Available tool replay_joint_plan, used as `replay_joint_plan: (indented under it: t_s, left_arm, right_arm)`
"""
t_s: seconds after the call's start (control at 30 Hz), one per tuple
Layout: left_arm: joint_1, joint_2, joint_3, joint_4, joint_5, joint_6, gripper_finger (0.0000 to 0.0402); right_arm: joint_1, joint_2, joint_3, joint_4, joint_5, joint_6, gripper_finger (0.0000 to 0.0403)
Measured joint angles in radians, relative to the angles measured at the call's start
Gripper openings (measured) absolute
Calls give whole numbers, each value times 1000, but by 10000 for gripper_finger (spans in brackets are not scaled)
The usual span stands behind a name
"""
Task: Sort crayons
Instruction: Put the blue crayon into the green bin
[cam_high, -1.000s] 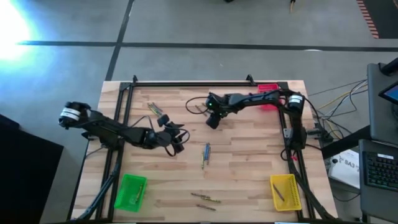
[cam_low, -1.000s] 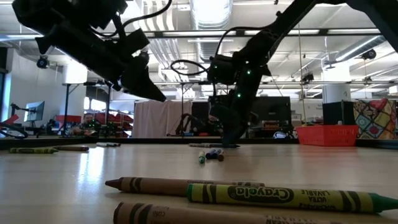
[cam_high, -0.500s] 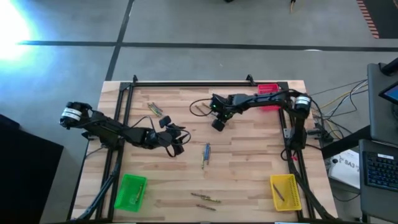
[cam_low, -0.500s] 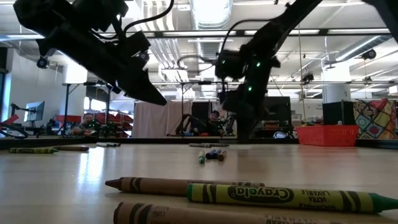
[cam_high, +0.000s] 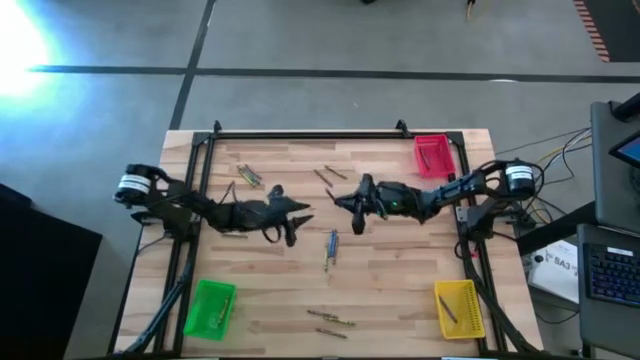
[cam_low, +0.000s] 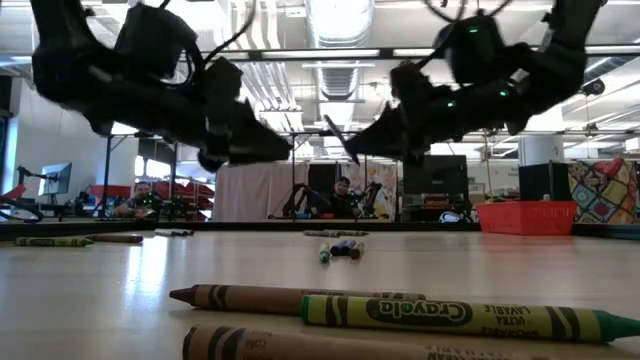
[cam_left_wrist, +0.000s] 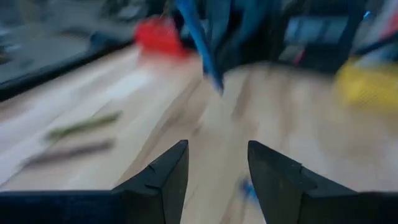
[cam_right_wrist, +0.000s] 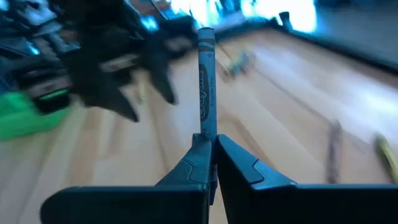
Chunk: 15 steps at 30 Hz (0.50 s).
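My right gripper hangs above the table's middle, shut on a blue-grey crayon that sticks out beyond its fingertips. My left gripper faces it from the left, open, with nothing between its fingers; the held crayon shows ahead of it. Loose crayons lie flat on the wood: blue ones at the centre, olive ones at the far left, others at the far middle and some near the front edge. My right gripper pinches the crayon by one end between its two fingertips. The fingers come roughly level from the table's right, and the crayon runs on past them, slanting steeply upward. It is lifted clear of the table.
A red tray stands at the far right, a yellow tray at the near right and a green tray at the near left. A brown crayon and a green one lie close to the low camera.
My right gripper has risen from the tabletop with the crayon and tipped from pointing down to roughly level, facing the left arm, while its arm has swung toward the near edge. My left gripper has moved toward the table's right and a little farther, still open.
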Motion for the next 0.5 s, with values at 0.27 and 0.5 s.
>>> replay_joint_plan:
  t_s: [0.27,0.5]
  left_arm:
    - [91,214,-28,471,183,10,149]
    - [90,331,80,489,329,30,149]
  right_arm:
    - [29,66,-7,138,-11,-49,9]
    - [51,134,74,122,-90,-79,9]
